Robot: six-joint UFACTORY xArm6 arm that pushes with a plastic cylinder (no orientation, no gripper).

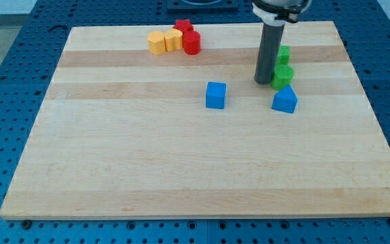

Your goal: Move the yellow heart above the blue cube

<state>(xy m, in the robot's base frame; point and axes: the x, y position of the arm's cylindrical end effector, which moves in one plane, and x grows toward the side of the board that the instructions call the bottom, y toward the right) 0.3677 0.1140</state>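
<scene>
No jaws are fitted, so none can be called wide, narrow or holding; the arm ends in a dark rod, and my tip (pixel 263 83) is set on the pale wooden surface (pixel 181 169) at the view's upper right. Just to the tip's right a green cylinder block (pixel 282 76) is seen, with a second green block (pixel 284 54) behind it and a blue wedge-like block (pixel 285 100) just below. The blue cube (pixel 216 95) lies apart, to the tip's left. The yellow heart block (pixel 174 38) is found well away at the view's top left, packed between a yellow-orange block (pixel 157 43), a red cylinder block (pixel 191 43) and a red block (pixel 183 26) behind. A risk is judged here: because the heart is touched by its neighbours, they could be dragged along, or the heart could be spun off course by an off-centre push.
</scene>
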